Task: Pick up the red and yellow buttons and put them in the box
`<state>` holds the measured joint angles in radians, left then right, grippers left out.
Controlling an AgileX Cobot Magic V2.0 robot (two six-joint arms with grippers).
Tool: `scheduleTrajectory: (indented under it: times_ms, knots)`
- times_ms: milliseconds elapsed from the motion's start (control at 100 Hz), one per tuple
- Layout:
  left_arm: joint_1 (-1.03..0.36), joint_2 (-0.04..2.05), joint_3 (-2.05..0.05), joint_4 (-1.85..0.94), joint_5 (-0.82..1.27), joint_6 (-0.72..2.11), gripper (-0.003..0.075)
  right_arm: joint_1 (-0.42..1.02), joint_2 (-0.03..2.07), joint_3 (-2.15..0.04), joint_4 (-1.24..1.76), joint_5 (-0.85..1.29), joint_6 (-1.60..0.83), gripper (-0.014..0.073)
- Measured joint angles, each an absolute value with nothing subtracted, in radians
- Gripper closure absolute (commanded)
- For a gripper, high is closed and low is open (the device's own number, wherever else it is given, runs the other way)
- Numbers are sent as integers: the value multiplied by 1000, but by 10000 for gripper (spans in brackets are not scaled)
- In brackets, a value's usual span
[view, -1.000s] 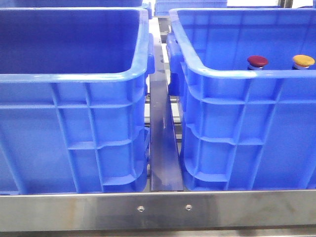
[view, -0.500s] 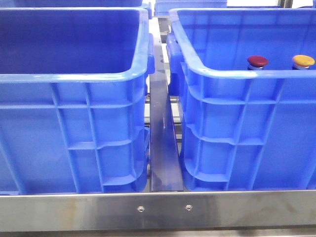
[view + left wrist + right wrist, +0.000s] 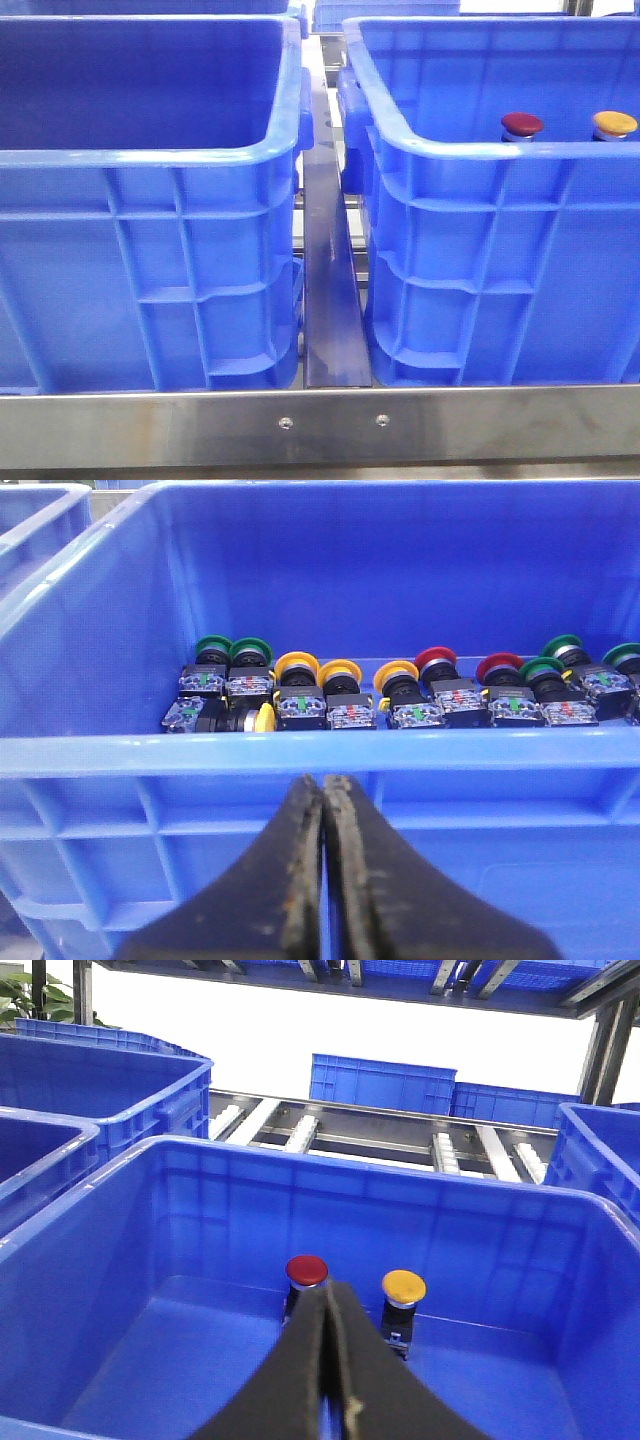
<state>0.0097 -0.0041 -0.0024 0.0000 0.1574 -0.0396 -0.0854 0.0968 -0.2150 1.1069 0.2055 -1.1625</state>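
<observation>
Buttons — red (image 3: 307, 1269), yellow (image 3: 404, 1286) — stand upright, caps up, in the box (image 3: 520, 1230); both grippers' jaws clenched, empty.

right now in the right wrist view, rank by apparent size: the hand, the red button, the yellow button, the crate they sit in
1. Blue crate, fills most of the view.
2. Right hand, enlarged by nearness to the camera.
3. Red button and yellow button look alike; no ranking.

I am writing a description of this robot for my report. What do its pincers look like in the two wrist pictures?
Only the fingers show. The left pincer has two black, tapering fingers with pale, worn-looking scuffs along their inner edges. The right pincer looks the same: two black, pointed fingers with lighter wear where they meet. No cables, markings or arm links are visible, and the front view shows neither arm.
</observation>
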Motion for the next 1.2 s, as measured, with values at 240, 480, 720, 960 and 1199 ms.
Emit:
scheduleTrajectory:
  times_ms: [240, 480, 720, 960, 1199]
  knots:
    - [10, -4, -2, 0, 157, -40, 739, -85, 97, -215, 1107, 206, -1162, 662]
    - [10, -4, -2, 0, 157, -40, 739, -85, 97, -215, 1107, 165, -1162, 662]
    - [10, -4, -2, 0, 157, -40, 739, -68, 97, -206, 1109, 55, -1162, 662]
    - [10, -4, -2, 0, 157, -40, 739, -7, 97, -176, 732, -70, -773, 662]
    - [10, -4, -2, 0, 157, -40, 739, -7, 97, -68, 177, -111, -127, 662]
